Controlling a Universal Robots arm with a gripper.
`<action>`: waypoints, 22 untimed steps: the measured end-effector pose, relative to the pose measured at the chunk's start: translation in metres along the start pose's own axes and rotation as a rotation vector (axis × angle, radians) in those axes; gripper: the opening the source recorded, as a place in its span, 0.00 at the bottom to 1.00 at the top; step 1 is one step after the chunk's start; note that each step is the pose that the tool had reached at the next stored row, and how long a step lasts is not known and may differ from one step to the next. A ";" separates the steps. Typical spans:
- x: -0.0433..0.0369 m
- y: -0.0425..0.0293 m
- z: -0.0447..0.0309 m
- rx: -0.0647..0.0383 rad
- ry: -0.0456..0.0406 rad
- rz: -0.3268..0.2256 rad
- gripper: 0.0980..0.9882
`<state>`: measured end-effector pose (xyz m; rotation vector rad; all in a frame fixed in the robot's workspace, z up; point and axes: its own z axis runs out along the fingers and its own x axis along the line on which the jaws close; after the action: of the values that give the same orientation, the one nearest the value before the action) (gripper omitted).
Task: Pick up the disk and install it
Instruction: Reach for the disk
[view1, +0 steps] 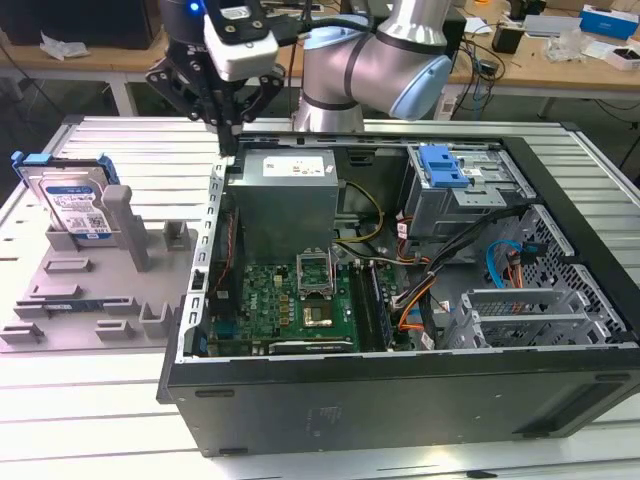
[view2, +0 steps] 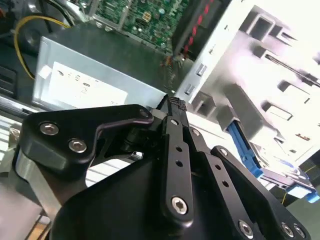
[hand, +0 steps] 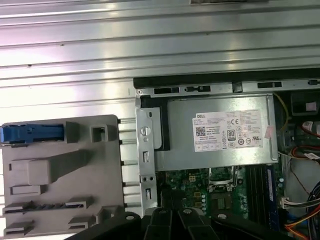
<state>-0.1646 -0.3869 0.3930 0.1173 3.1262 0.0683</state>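
Nearest, the open computer case (view1: 400, 400) lies on its side on the slatted metal worktop (view1: 90, 400), with its black wall towards the exterior view. Inside are the green motherboard (view1: 290, 300) and a tangle of cables (view1: 425, 295). Farther back are the grey power-supply box (view1: 285, 195) and a drive cage (view1: 480, 195) topped by a blue latch (view1: 443, 165). At the exterior view's left, a grey fixture (view1: 100, 290) lies beside the case. The disk (view1: 75, 205) stands on edge in the fixture's far corner, with a grey post (view1: 125, 225) just beside it. The jaws are clenched on nothing and hang above the case's far left corner, by the power-supply box and well apart from the disk. The case wall and bare slats lie between them. Behind rises the arm (view1: 400, 60).
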 end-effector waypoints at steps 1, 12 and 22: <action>0.0051 0.0009 0.0001 0.000 0.0016 0.000 0.01; 0.0472 0.0060 0.0001 0.001 0.0175 0.001 0.01; 0.0912 0.0115 0.0004 0.002 0.0303 0.001 0.01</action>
<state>-0.2546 -0.3686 0.3921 0.1197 3.1565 0.0672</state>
